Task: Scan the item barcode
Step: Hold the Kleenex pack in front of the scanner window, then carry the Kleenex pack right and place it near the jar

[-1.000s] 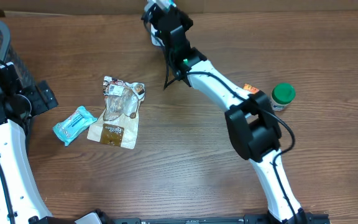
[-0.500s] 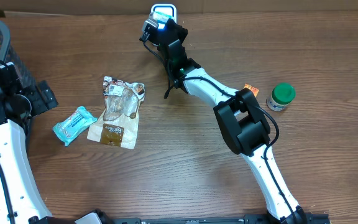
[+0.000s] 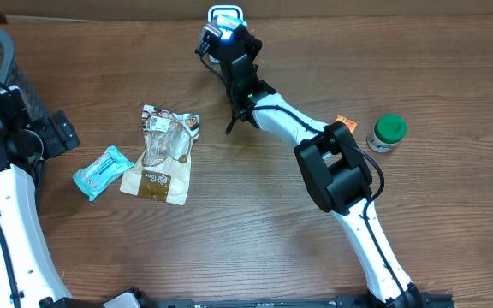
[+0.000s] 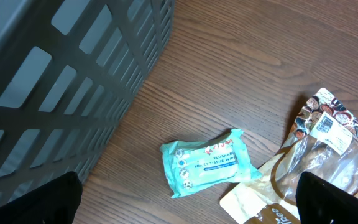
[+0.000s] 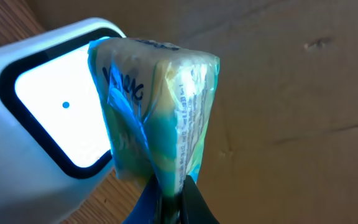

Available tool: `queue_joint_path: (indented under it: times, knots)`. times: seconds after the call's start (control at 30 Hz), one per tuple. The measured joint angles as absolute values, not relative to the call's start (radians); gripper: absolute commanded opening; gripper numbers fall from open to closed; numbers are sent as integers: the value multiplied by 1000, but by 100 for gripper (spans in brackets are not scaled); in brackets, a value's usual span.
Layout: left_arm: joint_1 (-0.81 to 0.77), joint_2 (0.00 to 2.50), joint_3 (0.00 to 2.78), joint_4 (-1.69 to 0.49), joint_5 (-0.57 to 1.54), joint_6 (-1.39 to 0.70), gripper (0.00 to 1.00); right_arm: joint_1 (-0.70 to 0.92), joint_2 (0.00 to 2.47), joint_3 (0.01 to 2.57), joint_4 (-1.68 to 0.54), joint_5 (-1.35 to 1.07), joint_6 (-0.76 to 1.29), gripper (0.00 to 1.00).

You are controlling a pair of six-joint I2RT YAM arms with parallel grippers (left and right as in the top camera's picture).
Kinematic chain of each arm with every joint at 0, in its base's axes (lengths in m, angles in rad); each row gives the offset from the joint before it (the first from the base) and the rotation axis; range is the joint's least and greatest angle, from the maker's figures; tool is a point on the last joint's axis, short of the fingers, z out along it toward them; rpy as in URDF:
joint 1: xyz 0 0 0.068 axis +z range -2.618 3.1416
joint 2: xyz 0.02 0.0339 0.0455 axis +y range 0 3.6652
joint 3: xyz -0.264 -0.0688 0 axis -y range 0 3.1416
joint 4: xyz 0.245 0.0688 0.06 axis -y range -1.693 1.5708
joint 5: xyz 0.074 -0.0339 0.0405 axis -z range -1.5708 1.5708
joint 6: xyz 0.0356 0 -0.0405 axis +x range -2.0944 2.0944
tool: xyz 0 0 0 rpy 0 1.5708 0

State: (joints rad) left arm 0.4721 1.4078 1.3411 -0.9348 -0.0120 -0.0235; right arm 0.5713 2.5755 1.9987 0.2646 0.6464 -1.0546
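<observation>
Now at the scanner [image 5: 48,106].
Right end effector [image 5: 169,200], pinching the packet [image 5: 160,106], has brought it before the lit scanner just ahead; scan likely underway.

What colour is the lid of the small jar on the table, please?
The jar lid is green, best seen in the overhead view.

Wooden desk [image 3: 255,222], cardboard wall [image 3: 358,7] along the far edge. Grey slatted basket [image 4: 61,81] at far left. Teal tissue pack [image 3: 103,171] lies flat left of centre, print up. Just to its right is a brown-and-cream pouch [image 3: 163,154] with a clear window, white label at its far end; their edges look to be touching. Green-lidded jar [image 3: 388,133] stands upright on the right, well apart from those. Small orange tag [image 3: 344,121] just left of the jar, partly hidden.
</observation>
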Motion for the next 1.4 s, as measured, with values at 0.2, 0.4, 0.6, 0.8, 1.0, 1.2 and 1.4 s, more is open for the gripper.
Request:
queue_joint_path:
  times: [0.2,0.4,0.6,0.8,1.0,1.2,1.4]
  knots:
    - [472,1408,1341,-935,-12,-23,100,572,2557,1999,144,666,-1040,4]
    - [472,1408,1341,-935,-12,-23,99,575,2432,1997,-79,673,-933,4]
    - [472,1408,1341,-935,-12,-23,99,588,2207,1998,-531,572,-686,4]
    - [472,1408,1341,-935,-12,-23,100,587,2021,2006,-1020,279,-316,4]
    - [472,1408,1341,-934,-12,-23,100,480,2002,1955,-1303,-2,-60,4]
    - [472,1408,1341,-935,-12,-23,100,299,2008,1765,-1235,-158,55,4]
    - [472,1408,1341,-935,-12,-23,100,93,2010,1646,-1156,-326,91,4]
